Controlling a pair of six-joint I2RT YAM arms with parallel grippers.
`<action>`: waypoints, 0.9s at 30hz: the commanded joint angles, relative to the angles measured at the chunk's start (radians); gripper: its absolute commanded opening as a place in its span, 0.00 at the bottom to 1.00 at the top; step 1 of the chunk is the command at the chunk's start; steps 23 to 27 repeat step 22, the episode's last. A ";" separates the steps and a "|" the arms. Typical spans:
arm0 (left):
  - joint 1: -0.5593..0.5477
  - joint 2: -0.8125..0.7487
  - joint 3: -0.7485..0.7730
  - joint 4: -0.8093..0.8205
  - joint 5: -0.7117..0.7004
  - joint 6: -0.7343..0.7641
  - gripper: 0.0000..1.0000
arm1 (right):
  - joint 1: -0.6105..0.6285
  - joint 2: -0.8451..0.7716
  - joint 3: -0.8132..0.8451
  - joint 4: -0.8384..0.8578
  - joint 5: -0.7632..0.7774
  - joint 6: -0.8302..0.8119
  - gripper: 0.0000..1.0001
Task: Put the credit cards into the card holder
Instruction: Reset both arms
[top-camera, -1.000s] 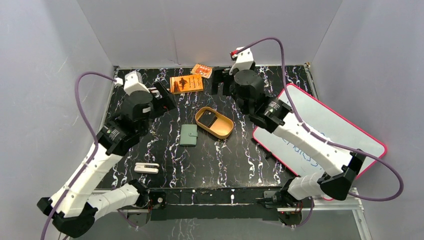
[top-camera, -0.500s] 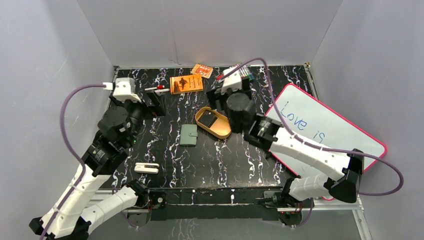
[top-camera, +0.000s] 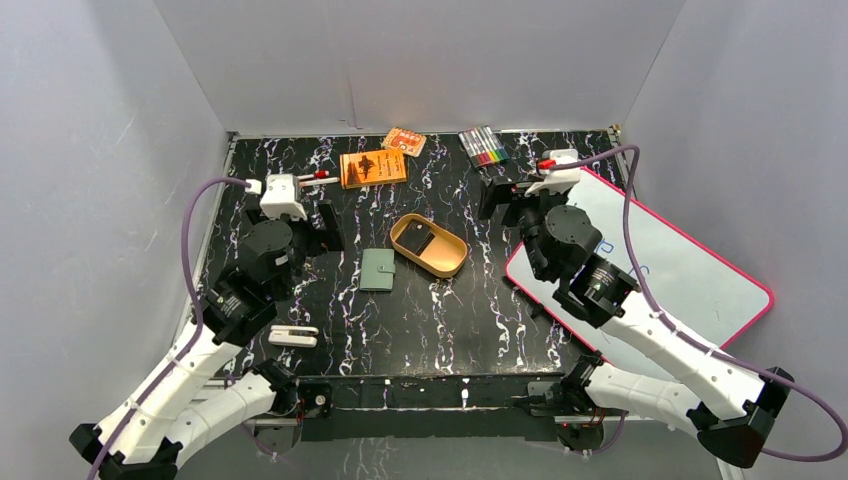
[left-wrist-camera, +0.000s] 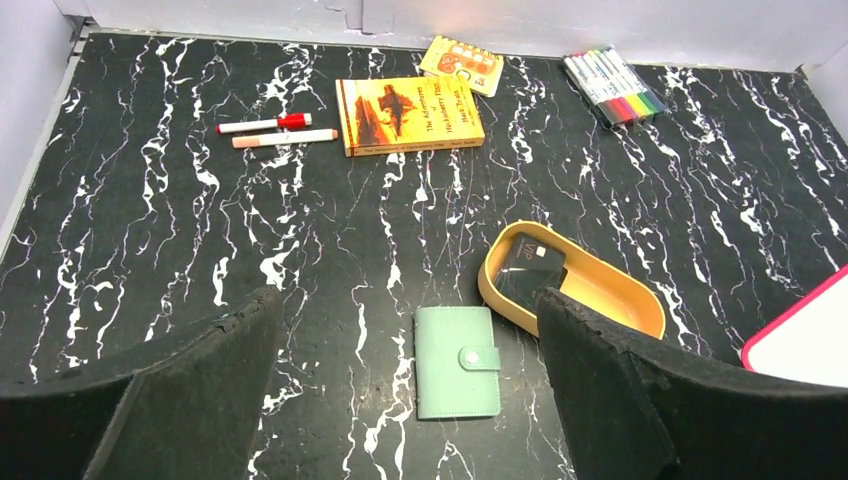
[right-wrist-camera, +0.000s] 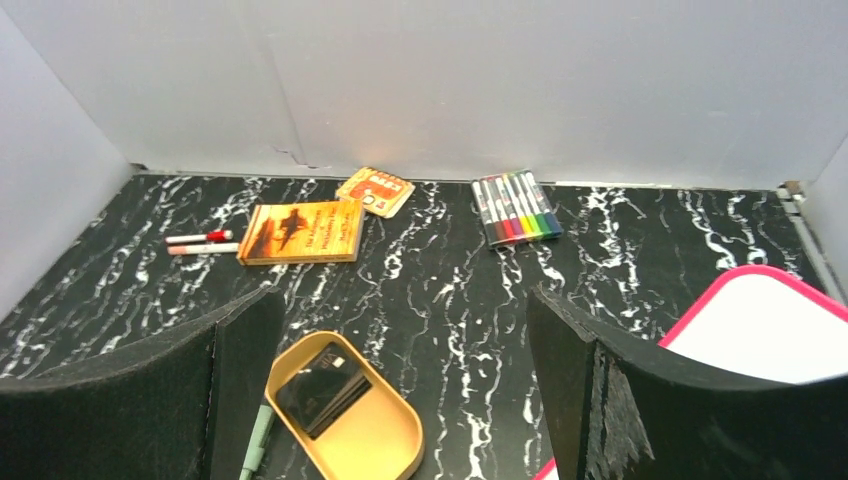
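The sage-green card holder lies shut on the black marble table, its snap tab fastened, and shows between my left fingers in the left wrist view. The dark credit cards lie stacked in the left end of a golden oval tin, also in the wrist views. My left gripper is open and empty, raised left of the holder. My right gripper is open and empty, raised right of the tin. The holder's edge peeks out beside my right gripper's left finger.
An orange booklet, a small orange notepad, a pack of coloured markers and two marker pens lie along the back. A pink-framed whiteboard lies at the right. A white object lies near the front left.
My right arm has swung back from beside the tin to the right, over the whiteboard's edge. My left arm has shifted slightly forward and right. The holder, tin and cards have not moved.
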 joint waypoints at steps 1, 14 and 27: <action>0.005 0.032 0.072 -0.009 -0.018 -0.029 0.94 | 0.002 -0.040 -0.030 0.118 0.047 -0.081 0.99; 0.005 0.050 0.242 -0.015 0.071 -0.069 0.94 | 0.000 -0.115 -0.030 0.119 -0.112 -0.125 0.99; 0.004 0.042 0.231 -0.030 0.086 -0.099 0.95 | 0.001 -0.140 -0.075 0.159 -0.325 -0.135 0.99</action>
